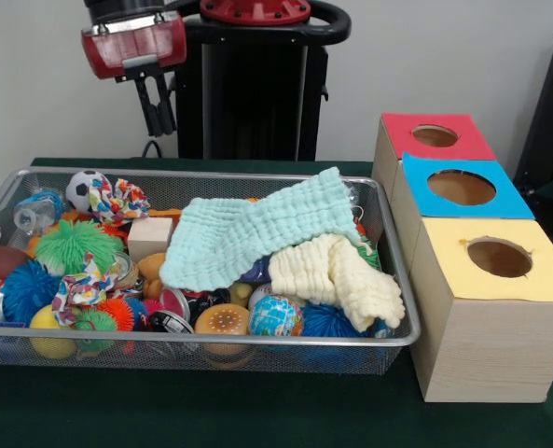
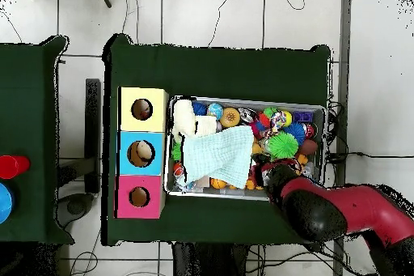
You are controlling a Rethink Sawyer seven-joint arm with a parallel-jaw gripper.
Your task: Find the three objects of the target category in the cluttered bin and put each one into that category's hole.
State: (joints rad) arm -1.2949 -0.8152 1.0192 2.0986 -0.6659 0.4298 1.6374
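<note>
My gripper [image 1: 161, 131] hangs from its red head high over the wire bin's [image 1: 399, 308] far left part. Its black fingers are shut and hold nothing. The bin is packed with toys. A mint cloth [image 1: 257, 235] and a cream cloth [image 1: 337, 275] lie over its middle and right. Showing around them are a soccer ball [image 1: 83, 185], a green spiky ball [image 1: 71, 245], a blue spiky ball [image 1: 26, 287], a wooden block [image 1: 149, 235], a globe ball [image 1: 276, 315] and a burger toy [image 1: 222, 320]. In the overhead view the arm [image 2: 327, 212] covers one corner of the bin [image 2: 317, 108].
Three wooden boxes stand in a row right of the bin, each with a round hole on top: red [image 1: 467, 140] farthest, blue [image 1: 509, 191] in the middle, yellow [image 1: 546, 271] nearest. Overhead they show as yellow [image 2: 155, 99], blue [image 2: 125, 145] and red [image 2: 125, 205]. A green cloth [image 1: 257, 411] covers the table.
</note>
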